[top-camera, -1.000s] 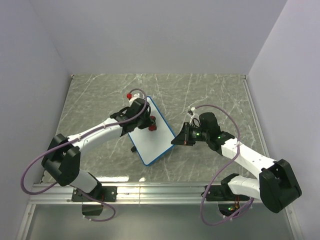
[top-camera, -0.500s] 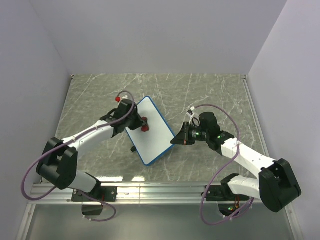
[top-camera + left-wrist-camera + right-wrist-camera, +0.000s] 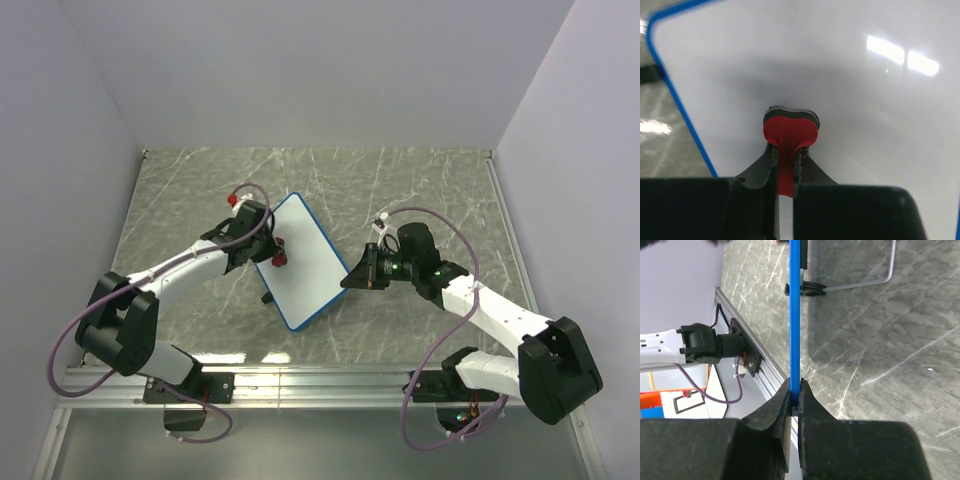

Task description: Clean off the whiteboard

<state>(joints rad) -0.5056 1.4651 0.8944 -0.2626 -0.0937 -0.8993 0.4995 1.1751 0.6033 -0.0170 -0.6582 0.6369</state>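
Top view, board: the whiteboard (image 3: pixel 305 268) is sitting near the middle of the marble table (image 3: pixel 430 190), its face blank.
Top view, arms: the left gripper (image 3: pixel 272 250) is reaching in at the board's ten o'clock, the right gripper (image 3: pixel 350 279) at its three o'clock edge.
Left wrist view: the fingers are pinching a red eraser (image 3: pixel 790 131), its dark pad touching the white surface.
Right wrist view: the fingers are clamping the blue rim, which is running up to twelve o'clock.

fingers (image 3: pixel 759 172) clamped on red eraser (image 3: pixel 790 132) | black pad against whiteboard (image 3: pixel 865 130) | white, blue-rimmed
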